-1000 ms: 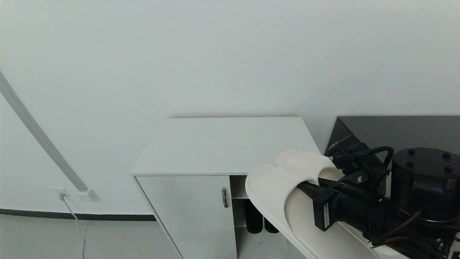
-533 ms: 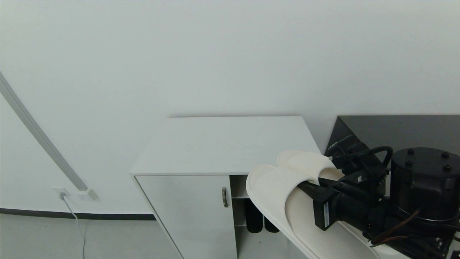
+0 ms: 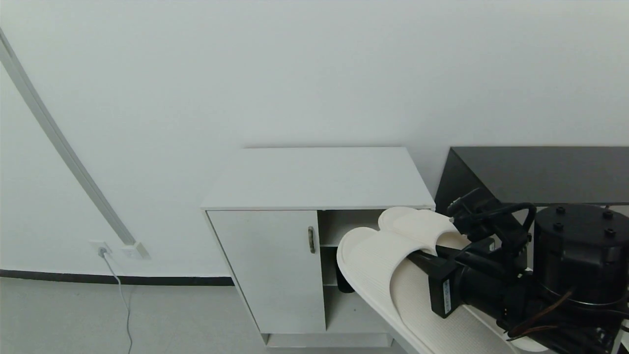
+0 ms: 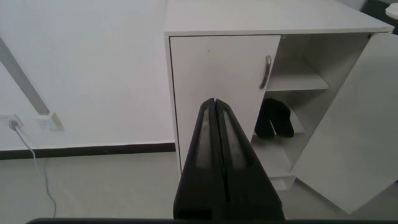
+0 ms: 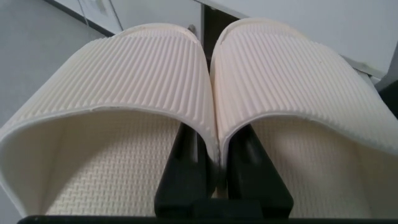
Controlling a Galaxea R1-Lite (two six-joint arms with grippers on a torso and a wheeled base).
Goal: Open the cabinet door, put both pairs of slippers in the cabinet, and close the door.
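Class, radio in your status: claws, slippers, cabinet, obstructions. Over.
Right claw shut on white slippers. Left claw shut, empty. Cabinet right door open, dark slippers inside. Nothing seen in the way.

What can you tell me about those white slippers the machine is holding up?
The white slippers are an open-backed pair, cream-white, with ribbed fabric-looking uppers and dimpled insoles. They sit side by side, toes pointing toward the cabinet, whose right side stands open. The right gripper pinches their two inner edges together, holding both in the air.
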